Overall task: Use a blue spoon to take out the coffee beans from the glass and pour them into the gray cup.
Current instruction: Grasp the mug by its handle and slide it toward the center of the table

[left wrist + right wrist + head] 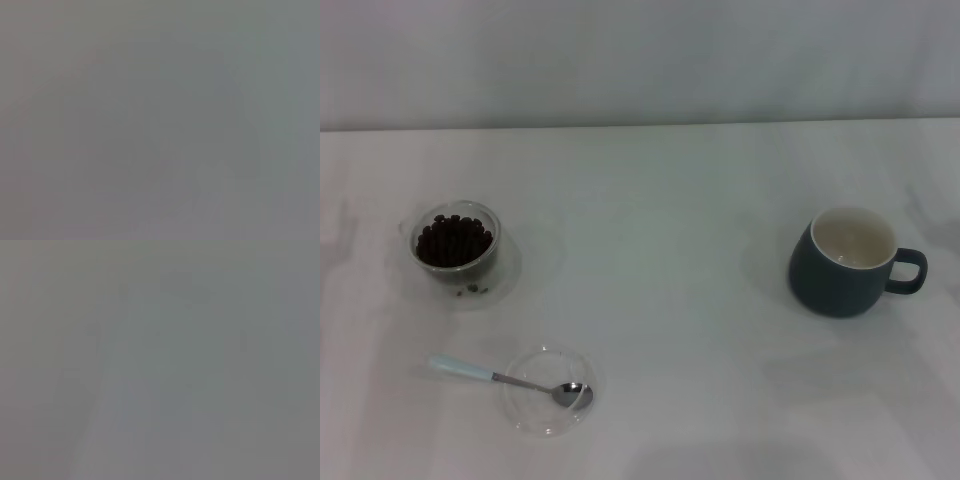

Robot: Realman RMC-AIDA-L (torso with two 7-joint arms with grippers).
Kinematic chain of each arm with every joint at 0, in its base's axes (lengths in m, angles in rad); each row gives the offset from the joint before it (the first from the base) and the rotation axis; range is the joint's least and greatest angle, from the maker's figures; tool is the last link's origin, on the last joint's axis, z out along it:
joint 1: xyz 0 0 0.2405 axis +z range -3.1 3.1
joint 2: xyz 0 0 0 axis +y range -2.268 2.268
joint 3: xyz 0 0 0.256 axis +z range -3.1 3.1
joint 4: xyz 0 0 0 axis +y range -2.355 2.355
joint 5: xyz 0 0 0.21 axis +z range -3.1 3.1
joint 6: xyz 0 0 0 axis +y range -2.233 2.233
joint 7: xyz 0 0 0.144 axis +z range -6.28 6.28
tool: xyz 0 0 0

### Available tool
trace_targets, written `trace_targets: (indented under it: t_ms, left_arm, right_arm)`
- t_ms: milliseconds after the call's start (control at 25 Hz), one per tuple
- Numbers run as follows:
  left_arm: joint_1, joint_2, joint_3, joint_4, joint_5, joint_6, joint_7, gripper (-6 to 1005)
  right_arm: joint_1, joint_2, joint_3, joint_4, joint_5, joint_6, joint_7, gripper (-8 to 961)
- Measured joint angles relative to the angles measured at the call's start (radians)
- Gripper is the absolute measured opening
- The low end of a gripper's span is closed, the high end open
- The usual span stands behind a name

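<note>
In the head view the glass stands at the left of the white table, filled with dark coffee beans. The blue spoon lies in front of it, its pale blue handle on the table and its metal bowl resting in a flat clear round dish. The gray cup stands at the right, empty, cream-white inside, handle pointing right. Neither gripper shows in the head view. Both wrist views show only a blank grey blur.
The glass stands on a flat clear saucer holding a few stray bits. The table's far edge meets a pale wall. Open tabletop lies between the glass and the cup.
</note>
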Motion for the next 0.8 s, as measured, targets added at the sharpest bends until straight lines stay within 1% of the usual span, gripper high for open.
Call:
trace_targets:
  t_ms: [240, 360, 520, 800]
  left_arm:
    - [-0.002, 0.000, 0.005, -0.008, 0.008, -0.012, -0.004, 724]
    - [-0.007, -0.001, 0.008, -0.008, 0.027, -0.028, -0.004, 724]
    - [0.000, -0.006, 0.007, -0.010, 0.032, 0.003, -0.017, 723]
    - [0.009, -0.005, 0.008, -0.022, 0.035, 0.012, -0.031, 725]
  right_arm:
    - [0.000, 0.001, -0.003, 0.004, -0.005, 0.008, 0.023, 872]
    - [-0.002, 0.002, -0.025, 0.013, -0.010, 0.006, 0.049, 871]
    - [-0.004, 0.002, -0.034, 0.016, -0.010, -0.001, 0.049, 869]
    - [-0.004, 0.000, -0.033, 0.016, -0.006, 0.009, 0.046, 868]
